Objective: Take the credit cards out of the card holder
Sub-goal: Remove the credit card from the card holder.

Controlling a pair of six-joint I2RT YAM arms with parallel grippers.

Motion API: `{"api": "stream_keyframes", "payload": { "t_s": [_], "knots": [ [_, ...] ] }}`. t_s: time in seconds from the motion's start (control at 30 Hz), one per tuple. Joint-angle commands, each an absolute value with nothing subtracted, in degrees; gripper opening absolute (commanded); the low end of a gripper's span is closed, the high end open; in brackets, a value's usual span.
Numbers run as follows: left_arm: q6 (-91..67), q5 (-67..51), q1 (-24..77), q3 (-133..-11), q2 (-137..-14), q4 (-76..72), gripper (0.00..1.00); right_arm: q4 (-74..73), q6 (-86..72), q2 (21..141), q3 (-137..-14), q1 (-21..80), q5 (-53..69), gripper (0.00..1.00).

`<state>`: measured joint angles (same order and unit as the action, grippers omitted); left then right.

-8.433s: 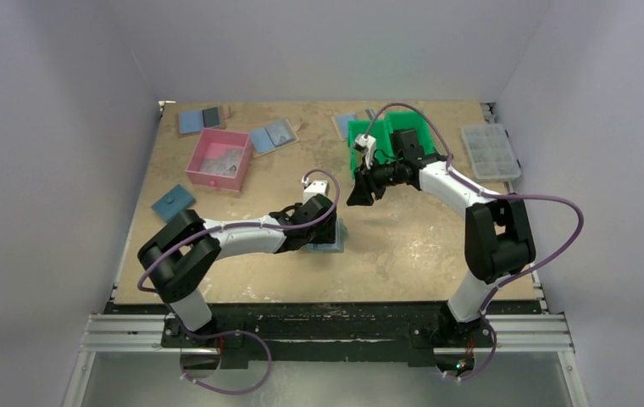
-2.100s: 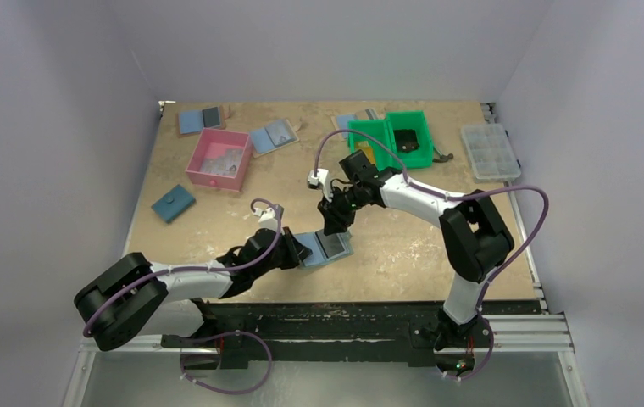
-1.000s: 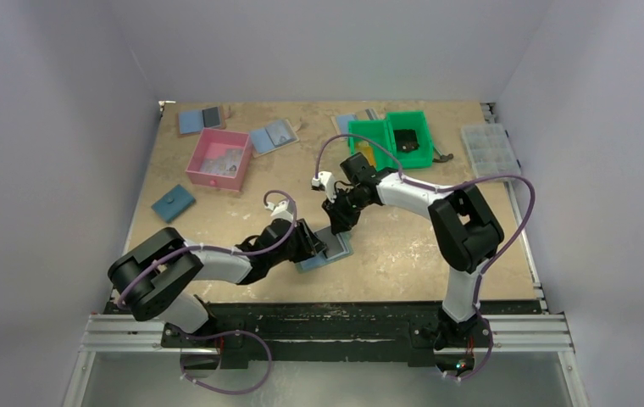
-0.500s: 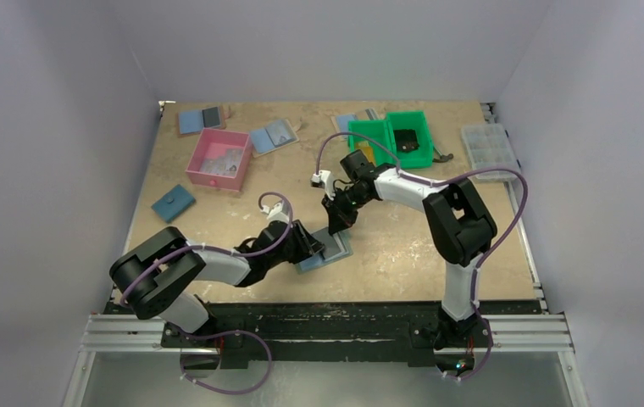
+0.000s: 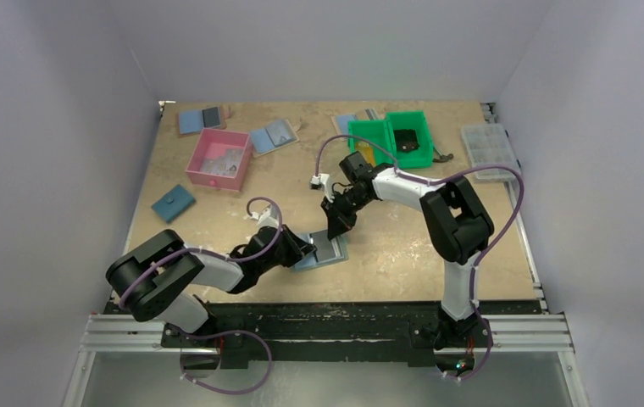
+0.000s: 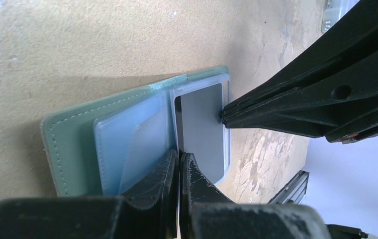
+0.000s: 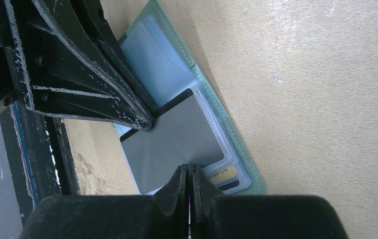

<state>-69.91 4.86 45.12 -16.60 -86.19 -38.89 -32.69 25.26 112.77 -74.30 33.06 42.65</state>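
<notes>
yellow card (image 7: 225, 174) visible only from right wrist; left tool (image 6: 178, 158), right tool (image 7: 189, 170) clenched.

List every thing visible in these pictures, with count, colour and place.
card holder: one, grey-green outside, pale blue inside, open, table centre
credit card: one edge visible, yellowish, holder's pocket
folders: three, blue and grey, far edge
wallet: one, dark blue, left
box: one, pink, far left
bins: two, green, far right
organiser: one, clear, right edge
left jaws: one pair, black, shut at the holder
right jaws: one pair, black, shut at the holder
</notes>
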Motion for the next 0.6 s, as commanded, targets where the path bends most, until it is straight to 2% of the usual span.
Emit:
{"api": "stream_keyframes", "payload": {
  "t_s": [0.0,0.23,0.57],
  "knots": [
    [-68.03,5.18,44.09,-13.01,-84.41,-44.42,0.0,-32.19,23.08,113.65,-73.54,33.47,38.59,0.07],
    [-64.46,1.45,43.15,-9.68,-80.49,-48.7,0.0,-31.64,23.1,112.76,-73.04,32.32,36.81,0.15],
    [-56.33,-2.44,42.9,-8.97,-77.37,-49.51,0.0,-32.94,28.47,106.81,-72.31,32.1,47.66,0.29]
  ]
}}
